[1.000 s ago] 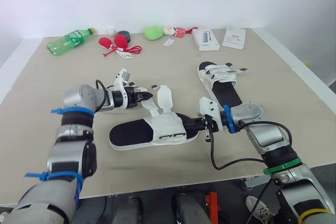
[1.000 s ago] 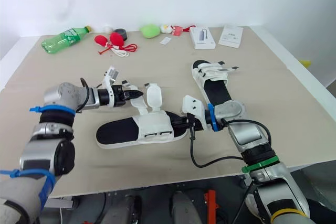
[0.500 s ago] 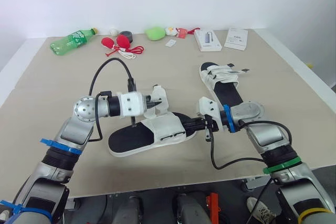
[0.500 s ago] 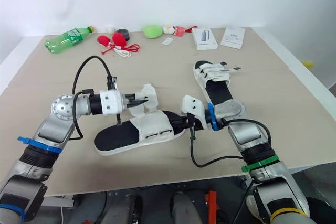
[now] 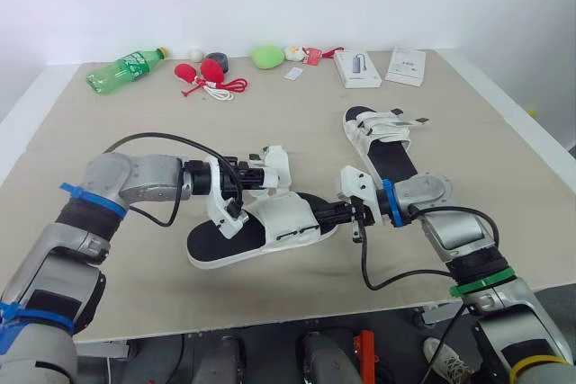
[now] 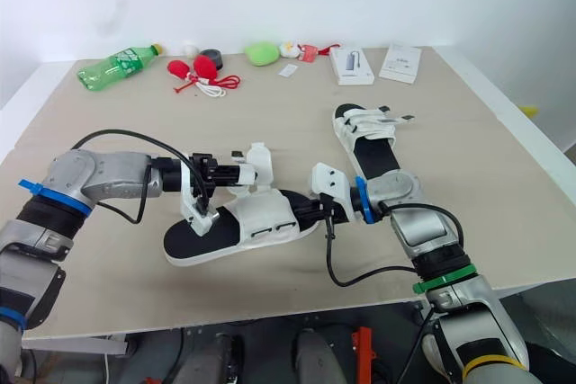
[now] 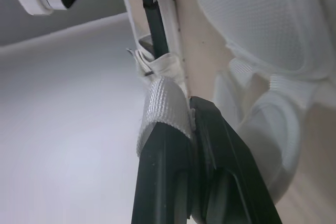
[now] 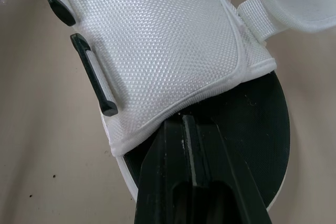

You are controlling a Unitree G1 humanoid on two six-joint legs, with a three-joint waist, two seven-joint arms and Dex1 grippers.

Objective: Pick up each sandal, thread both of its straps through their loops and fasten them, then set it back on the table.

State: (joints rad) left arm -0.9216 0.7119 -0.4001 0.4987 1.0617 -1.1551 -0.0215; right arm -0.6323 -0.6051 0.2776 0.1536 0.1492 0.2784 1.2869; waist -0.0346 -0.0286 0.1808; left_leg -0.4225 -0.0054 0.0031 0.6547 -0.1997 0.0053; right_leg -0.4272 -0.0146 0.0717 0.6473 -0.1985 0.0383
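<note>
While the right gripper (image 5: 335, 213) is pressed, shut and empty, on top of one end of the near sandal (image 5: 270, 222), which lies mid-front on the table (image 5: 108, 258), the left gripper (image 5: 255, 174) pinches a white strap (image 7: 163, 103) tight between its fingers. Both black loops (image 8: 92, 72) sit empty, so nothing is threaded yet. Further back, the far sandal (image 5: 382, 146) lies flat; whether its straps are fastened cannot be told.

Both forearms are being held low and turned inward, so the left hand (image 5: 259, 171) and right hand (image 5: 319, 214) are being pointed toward each other, near but apart; the fingers of each are being pressed together.
</note>
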